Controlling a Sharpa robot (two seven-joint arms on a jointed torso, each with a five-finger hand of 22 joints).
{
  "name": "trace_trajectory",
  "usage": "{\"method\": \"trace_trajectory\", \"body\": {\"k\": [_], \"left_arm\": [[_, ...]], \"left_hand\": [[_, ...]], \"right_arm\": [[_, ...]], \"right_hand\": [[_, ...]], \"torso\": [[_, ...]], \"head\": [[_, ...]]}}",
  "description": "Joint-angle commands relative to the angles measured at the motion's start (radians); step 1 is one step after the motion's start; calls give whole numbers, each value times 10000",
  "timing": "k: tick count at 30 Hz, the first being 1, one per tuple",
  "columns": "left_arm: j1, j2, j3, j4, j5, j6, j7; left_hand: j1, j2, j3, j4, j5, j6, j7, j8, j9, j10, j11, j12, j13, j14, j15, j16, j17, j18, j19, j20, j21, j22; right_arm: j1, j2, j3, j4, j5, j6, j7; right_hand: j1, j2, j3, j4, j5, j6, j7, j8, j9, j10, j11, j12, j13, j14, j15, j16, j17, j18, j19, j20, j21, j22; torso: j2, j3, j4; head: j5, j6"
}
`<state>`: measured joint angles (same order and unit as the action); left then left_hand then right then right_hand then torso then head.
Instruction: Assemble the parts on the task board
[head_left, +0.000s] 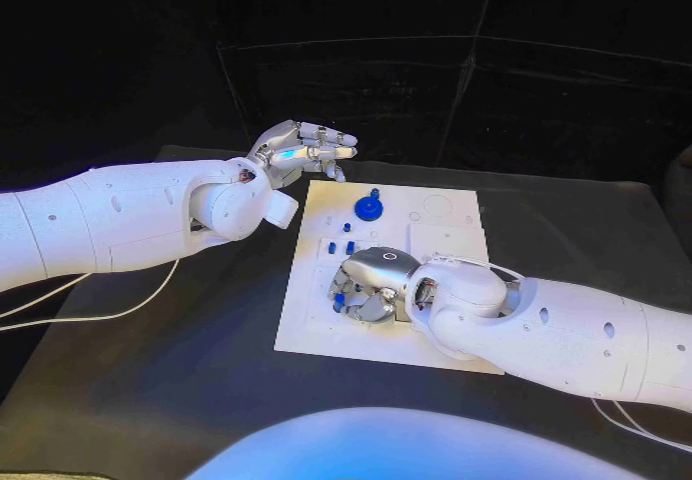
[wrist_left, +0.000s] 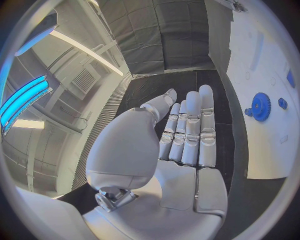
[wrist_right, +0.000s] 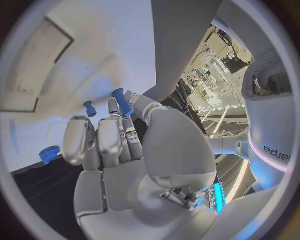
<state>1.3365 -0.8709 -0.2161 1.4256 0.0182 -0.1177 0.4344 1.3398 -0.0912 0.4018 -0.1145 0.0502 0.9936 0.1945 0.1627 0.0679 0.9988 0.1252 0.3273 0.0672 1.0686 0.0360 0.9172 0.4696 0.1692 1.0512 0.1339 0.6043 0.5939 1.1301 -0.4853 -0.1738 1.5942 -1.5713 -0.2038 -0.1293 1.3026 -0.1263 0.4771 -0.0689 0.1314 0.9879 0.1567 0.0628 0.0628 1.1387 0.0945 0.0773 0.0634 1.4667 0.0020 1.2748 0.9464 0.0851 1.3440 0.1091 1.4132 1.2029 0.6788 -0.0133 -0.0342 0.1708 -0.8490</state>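
Blue peg (wrist_right: 122, 101) is pinched in the right hand (head_left: 378, 284) over the white board (head_left: 310, 335), apparently for seating and needing careful alignment, while the left hand (head_left: 299, 148) hovers spread and empty.

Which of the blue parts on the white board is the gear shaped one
The blue gear toward the far end of the task board. It is a wide toothed disc with a knob; the other blue parts are small narrow pegs.

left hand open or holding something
Open. The left hand holds nothing: its fingers lie straight and the palm is bare, beside the task board's edge.
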Motion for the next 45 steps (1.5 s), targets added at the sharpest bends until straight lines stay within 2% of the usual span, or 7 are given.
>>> {"method": "trace_trajectory", "body": {"k": [1, 19, 23, 27, 29, 33, 45], "left_arm": [[16, 1, 8, 14, 36, 135, 20], [14, -68, 5, 16, 36, 171, -14], [14, -78, 3, 19, 36, 174, -14], [14, -82, 0, 27, 36, 182, -11], [13, -81, -3, 29, 36, 190, -5], [2, -76, -5, 26, 36, 206, 5], [-114, -110, -10, 42, 36, 247, 32]], "left_hand": [[37, 61, -77, -5, -9, -38, 62, 24, -6, -40, 46, 66, -9, -13, 79, -54, -11, 128, 6, 56, -63, -11], [26, 66, -99, -3, -9, -44, 63, 27, -6, -46, 49, 69, -9, -15, 83, -56, -24, 127, 3, 59, -70, -17], [26, 66, -99, -3, -9, -44, 63, 27, -6, -46, 49, 69, -9, -15, 83, -56, -24, 127, 3, 59, -70, -17], [26, 66, -99, -3, -9, -44, 63, 27, -6, -46, 49, 69, -9, -15, 83, -56, -24, 127, 3, 59, -70, -17], [26, 66, -99, -3, -9, -44, 63, 27, -6, -46, 49, 69, -9, -15, 83, -56, -24, 127, 3, 59, -70, -17], [29, 62, -116, -11, -9, -50, 62, 29, -7, -51, 49, 71, -9, -20, 85, -59, -35, 128, 0, 61, -76, -23], [29, 62, -116, -11, -9, -50, 62, 29, -7, -51, 49, 71, -9, -20, 85, -59, -35, 128, 0, 61, -76, -23]], "right_arm": [[18, -43, 4, 41, -128, -434, 17], [111, -1685, 29, 1291, 926, -2489, 1056], [323, -2525, 48, 1691, 2324, -2422, 867], [466, -3496, 53, 1978, 3725, -2101, 371], [508, -4103, 51, 2117, 4220, -1945, -42], [527, -4715, 43, 2250, 4217, -2032, -776], [334, -5290, 25, 2283, 3058, -1738, -3153]], "right_hand": [[-23, -120, -40, 19, 41, -341, -57, -28, 5, -157, -13, 23, 9, 38, 67, 45, -28, -45, -25, 70, -68, -26], [-6, -335, -1025, 25, 265, -499, -112, 70, 78, -547, -24, 622, 82, -38, 65, -68, -291, 17, -211, 83, -234, -321], [-33, -196, -1165, 123, 328, -47, 18, 240, 144, 509, -139, 1374, 327, 27, -20, 51, -79, -14, -99, 19, -160, -165], [-355, -361, -1751, 295, 503, 56, -203, 378, 169, 2457, -497, 3185, 1375, 204, -295, 439, 594, -135, 299, -203, 138, 418], [-617, -82, -2623, 640, 961, 14, -386, 987, 337, 2437, -557, 8886, 7398, 318, -397, 907, 1371, -241, 626, -580, 416, 933], [-638, 159, -3315, 844, 985, -205, -353, 1751, 527, 2581, -559, 11920, 10922, 389, -452, 1253, 2004, -335, 824, -328, 593, 1308], [-1304, 280, -4565, 1555, 2391, -661, -388, 2762, 756, 2508, -589, 12349, 11682, 404, -401, 1442, 2361, -338, 857, -352, 647, 1422]], "torso": [[7, 1, -6], [-24, -13, -17], [-34, -22, -23], [-107, -69, -60], [-146, -97, -100], [-205, -141, -181], [-351, -127, -340]], "head": [[-2, 2], [-165, 120], [-338, 200], [-605, 253], [-703, 266], [-841, 303], [-947, 278]]}}
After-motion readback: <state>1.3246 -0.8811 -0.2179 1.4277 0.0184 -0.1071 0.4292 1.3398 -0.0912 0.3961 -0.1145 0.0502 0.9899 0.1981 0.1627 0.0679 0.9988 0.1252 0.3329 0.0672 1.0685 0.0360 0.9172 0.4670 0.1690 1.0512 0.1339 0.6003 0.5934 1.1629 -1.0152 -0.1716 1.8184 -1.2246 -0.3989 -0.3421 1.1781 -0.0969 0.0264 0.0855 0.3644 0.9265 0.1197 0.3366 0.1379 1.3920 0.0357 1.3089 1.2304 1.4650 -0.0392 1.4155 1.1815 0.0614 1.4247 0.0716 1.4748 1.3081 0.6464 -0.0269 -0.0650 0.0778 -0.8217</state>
